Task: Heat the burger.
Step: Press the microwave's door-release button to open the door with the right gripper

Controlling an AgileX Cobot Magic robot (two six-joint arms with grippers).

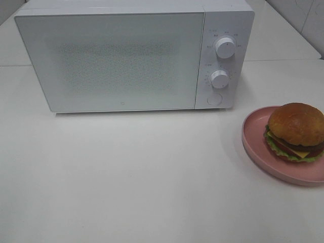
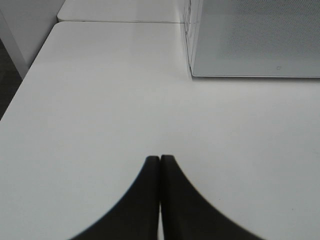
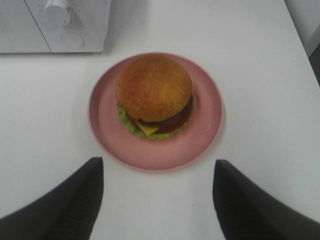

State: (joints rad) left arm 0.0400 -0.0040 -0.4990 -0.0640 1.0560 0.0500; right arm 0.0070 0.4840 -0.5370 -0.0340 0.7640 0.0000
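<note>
Right gripper (image 3: 159, 164), jaws spread and empty, faced the burger (image 3: 154, 92) on its pink plate (image 3: 202, 142) just ahead; left gripper (image 2: 160, 159) was clenched shut.

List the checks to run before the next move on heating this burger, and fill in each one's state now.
1. Open microwave door for loading: not ok, it is shut.
2. Free space inside: cannot tell, the door hides it.
3. Whole, upright burger on the pink plate: ok.
4. Open, empty right gripper facing the plate: ok.
5. Unloaded left gripper available for the door: ok, it is shut on nothing above the table.
</note>
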